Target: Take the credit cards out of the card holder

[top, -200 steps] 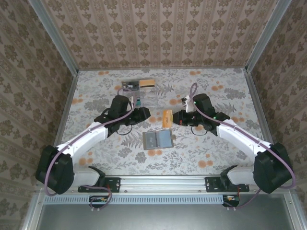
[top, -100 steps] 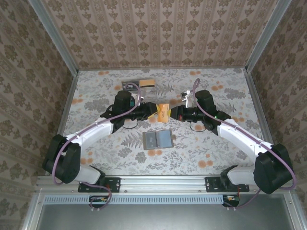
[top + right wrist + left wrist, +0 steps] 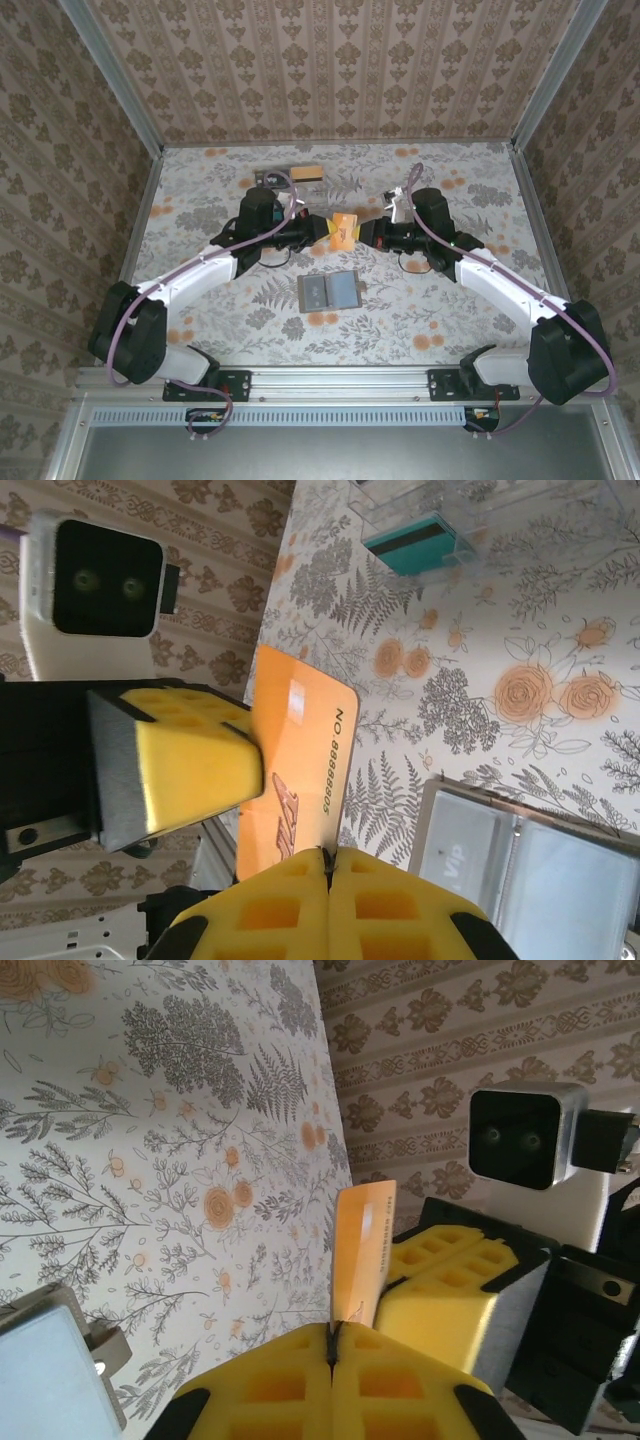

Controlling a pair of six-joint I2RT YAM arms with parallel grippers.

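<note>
1. Looking at a thin orange plastic card held up off the floral counter, somewhere between the clear plastic tray at the far side and the grey two-panel card holder.
2. Left gripper end: jaws squeezed right together on one edge of that card. Nearly edge-on from the left wrist, so can't read any print there.
3. Right gripper end: same deal, jaws pinched tight on the opposite side. Can make out "NO.8888805" on the face, with the logo partly tucked behind the yellow pads.
4. Card holder lying open and flat on the counter, nearer the arm bases than the orange card and apart from both grippers. Cut off by the frame edge in both wrist views.
5. Spotted a pale card marked "Vip" sitting in one pocket. Can't tell what's in the other pocket.
6. Tray mostly covered by the left arm from above. Teal card with a black stripe inside it, everything else in there too murky to call.
</note>
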